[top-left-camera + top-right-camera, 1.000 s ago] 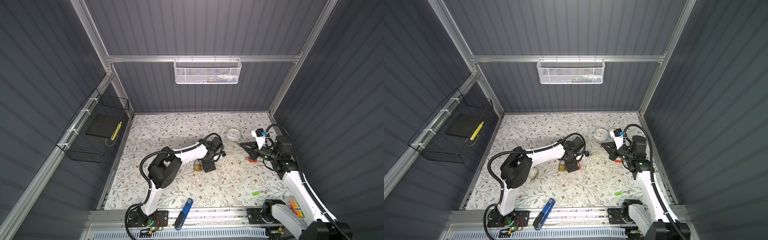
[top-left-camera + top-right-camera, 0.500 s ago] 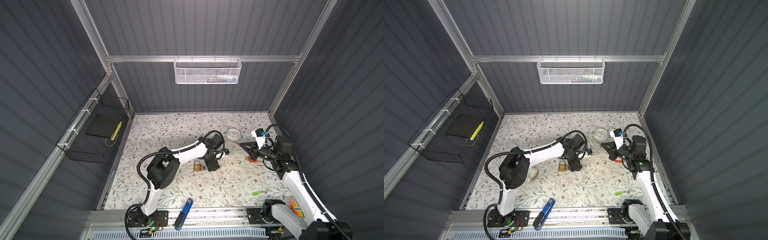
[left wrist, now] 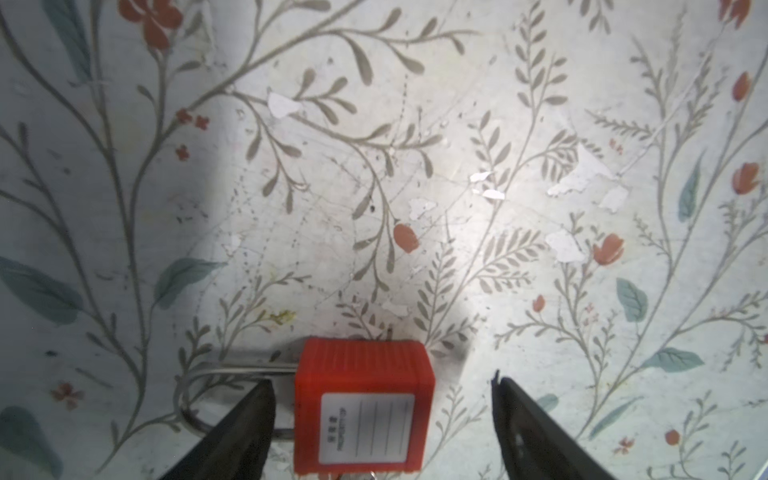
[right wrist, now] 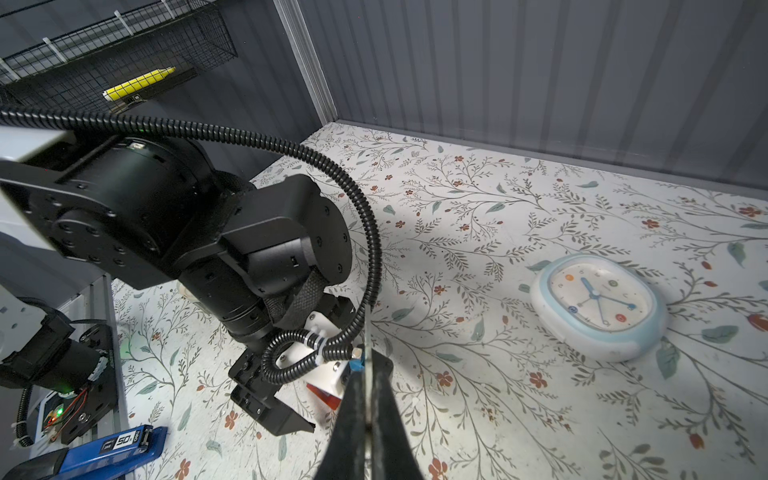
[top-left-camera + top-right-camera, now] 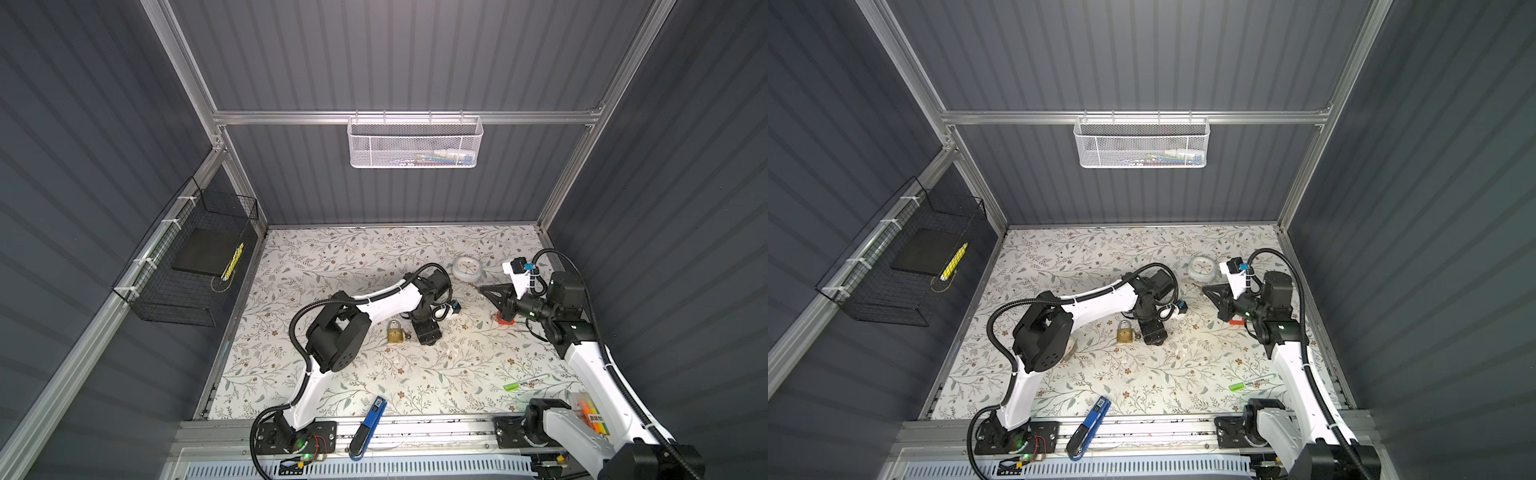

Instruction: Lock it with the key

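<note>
The padlock (image 3: 361,368) has a ribbed, matt red plastic shell, a smooth white paper label (image 3: 368,428) and a shiny metal shackle (image 3: 237,369). The printed worktop (image 3: 457,166) looks matt, scratched and chipped in places.

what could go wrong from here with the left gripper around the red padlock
1. The red padlock sits off-centre in the open left gripper, near one finger; closing may shove or twist it instead of gripping it.
2. That finger overlaps the shackle and might pinch it.
3. The key is a thin sliver in the shut right gripper; it may twist at the keyhole.
</note>
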`<act>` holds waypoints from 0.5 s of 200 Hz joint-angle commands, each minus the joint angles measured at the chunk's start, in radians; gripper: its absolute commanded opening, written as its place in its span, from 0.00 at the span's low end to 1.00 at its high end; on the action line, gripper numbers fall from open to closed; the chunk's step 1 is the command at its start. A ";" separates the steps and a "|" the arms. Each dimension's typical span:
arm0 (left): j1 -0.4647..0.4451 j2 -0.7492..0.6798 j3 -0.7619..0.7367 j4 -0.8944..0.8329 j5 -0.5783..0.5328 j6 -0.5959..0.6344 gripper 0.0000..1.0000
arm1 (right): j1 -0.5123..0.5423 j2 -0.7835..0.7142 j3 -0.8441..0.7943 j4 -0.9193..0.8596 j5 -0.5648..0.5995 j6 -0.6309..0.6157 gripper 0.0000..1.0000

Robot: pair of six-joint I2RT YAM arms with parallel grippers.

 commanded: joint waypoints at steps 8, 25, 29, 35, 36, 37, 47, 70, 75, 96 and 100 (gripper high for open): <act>-0.004 0.008 0.030 -0.052 0.025 0.015 0.81 | -0.003 0.005 0.004 0.000 -0.010 -0.006 0.00; -0.004 0.007 0.028 -0.055 0.020 0.019 0.77 | -0.003 0.006 0.006 0.000 -0.012 -0.002 0.00; -0.005 0.005 0.028 -0.056 0.017 0.020 0.76 | -0.003 0.006 0.006 0.001 -0.012 -0.001 0.00; -0.005 0.004 0.027 -0.057 0.011 0.022 0.75 | -0.003 0.006 0.007 0.003 -0.012 -0.001 0.00; -0.004 0.004 0.026 -0.056 0.010 0.022 0.75 | -0.003 0.007 0.006 0.003 -0.012 -0.001 0.00; -0.005 0.004 0.026 -0.057 0.009 0.022 0.75 | -0.003 0.007 0.006 0.004 -0.012 -0.001 0.00; -0.004 0.002 0.023 -0.058 -0.003 0.025 0.72 | -0.003 0.009 0.006 0.006 -0.012 0.002 0.00; -0.004 -0.007 0.015 -0.053 -0.026 0.036 0.66 | -0.002 0.009 0.006 0.010 -0.013 0.006 0.00; -0.004 -0.008 0.011 -0.050 -0.029 0.038 0.65 | -0.003 0.011 0.007 0.011 -0.013 0.008 0.00; -0.005 -0.016 0.001 -0.044 -0.035 0.051 0.59 | -0.003 0.011 0.009 0.012 -0.012 0.011 0.00; -0.003 -0.017 -0.002 -0.044 -0.036 0.055 0.57 | -0.002 0.011 0.009 0.012 -0.013 0.011 0.00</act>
